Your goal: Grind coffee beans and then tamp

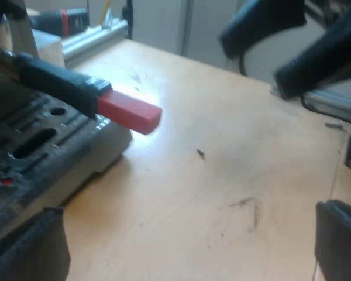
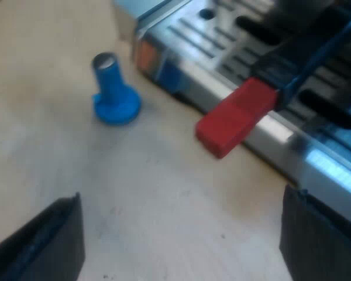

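The left pincer (image 1: 190, 211) and right pincer (image 2: 178, 199) hung spread and empty at the machine (image 2: 181, 70), whose locked-in handle (image 2: 234, 120) jutted lengthwise over the bench (image 2: 47, 134) toward the right one (probably nearer), the tamper (image 2: 114, 93) standing close by.

The holder (image 1: 64, 82) sits in the espresso machine's (image 2: 316, 161) front, its dark, red-ended handle jutting over the wooden surface (image 2: 152, 205); the blue tamper (image 2: 113, 91) stands upright near the machine's corner, apart from it.
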